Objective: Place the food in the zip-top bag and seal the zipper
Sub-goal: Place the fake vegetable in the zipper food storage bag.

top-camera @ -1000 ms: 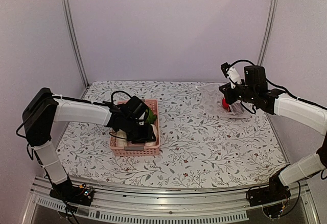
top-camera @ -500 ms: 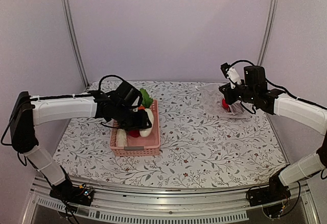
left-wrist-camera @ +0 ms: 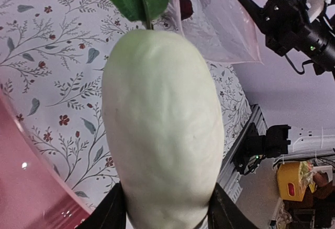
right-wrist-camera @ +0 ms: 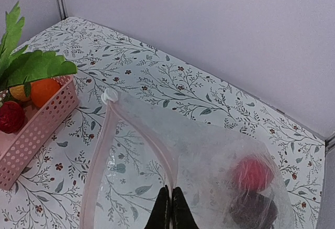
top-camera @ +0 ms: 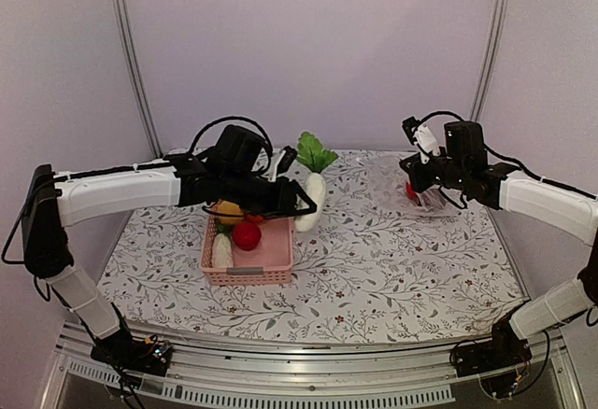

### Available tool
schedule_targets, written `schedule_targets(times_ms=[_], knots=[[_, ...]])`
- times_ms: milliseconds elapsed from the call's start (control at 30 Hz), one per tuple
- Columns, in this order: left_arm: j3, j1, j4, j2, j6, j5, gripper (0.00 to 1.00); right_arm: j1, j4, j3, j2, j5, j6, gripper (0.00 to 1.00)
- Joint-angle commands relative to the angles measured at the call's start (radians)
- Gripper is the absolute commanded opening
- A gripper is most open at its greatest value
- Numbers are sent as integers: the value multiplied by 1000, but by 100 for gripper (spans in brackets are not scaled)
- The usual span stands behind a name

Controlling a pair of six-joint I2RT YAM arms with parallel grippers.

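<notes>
My left gripper [top-camera: 283,196] is shut on a white radish [top-camera: 309,201] with green leaves [top-camera: 315,153], held in the air just right of the pink basket [top-camera: 273,255]. In the left wrist view the radish [left-wrist-camera: 162,129] fills the middle between my black fingers [left-wrist-camera: 111,214]. A red ball [top-camera: 247,234], an orange piece [top-camera: 229,211] and a white piece [top-camera: 221,250] lie in the basket. My right gripper [right-wrist-camera: 171,206] is shut on the upper edge of the zip-top bag [right-wrist-camera: 209,150], lifting the mouth apart. The pinkish zipper [right-wrist-camera: 99,156] runs to a white slider [right-wrist-camera: 110,95]. A red piece [right-wrist-camera: 253,172] and a dark maroon piece [right-wrist-camera: 254,208] sit inside the bag.
The floral tablecloth [top-camera: 374,260] covers the table between the basket and the bag [top-camera: 391,180]. Metal frame posts [top-camera: 131,54] stand at the back corners and pale walls close in behind. The right arm [left-wrist-camera: 293,20] shows beyond the bag in the left wrist view.
My left arm lifted the radish out of the basket and carried it up and to the right, toward the bag. The right arm and the bag stayed put.
</notes>
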Motion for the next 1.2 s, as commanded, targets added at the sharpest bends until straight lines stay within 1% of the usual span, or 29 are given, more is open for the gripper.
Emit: schedule_targets(times_ms=[0,133,333,433,500,567,733,1000,1167], knots=[[84,-51,83,90,25,171,33,-7,12,-12,16,19,-9,0],[150,-82,107,159,13,234,32,-6,12,-13,14,18,-10,0],[207,-100,189,250,-67,349,32,-7,13,-14,9,17,-12,0],[231,-102,231,297,-133,384,31,-7,15,-17,5,13,-17,0],[233,-103,277,325,-206,413,31,-6,19,-20,3,14,-21,0],[237,-102,332,345,-249,423,30,-6,18,-21,-1,11,-23,0],[273,-96,376,393,-313,445,29,-7,19,-28,-11,-12,-42,0],[298,-80,506,458,-469,483,28,-6,15,-34,-16,-40,-56,0],[357,-66,494,492,-506,457,26,-6,13,-35,-18,-52,-60,0]])
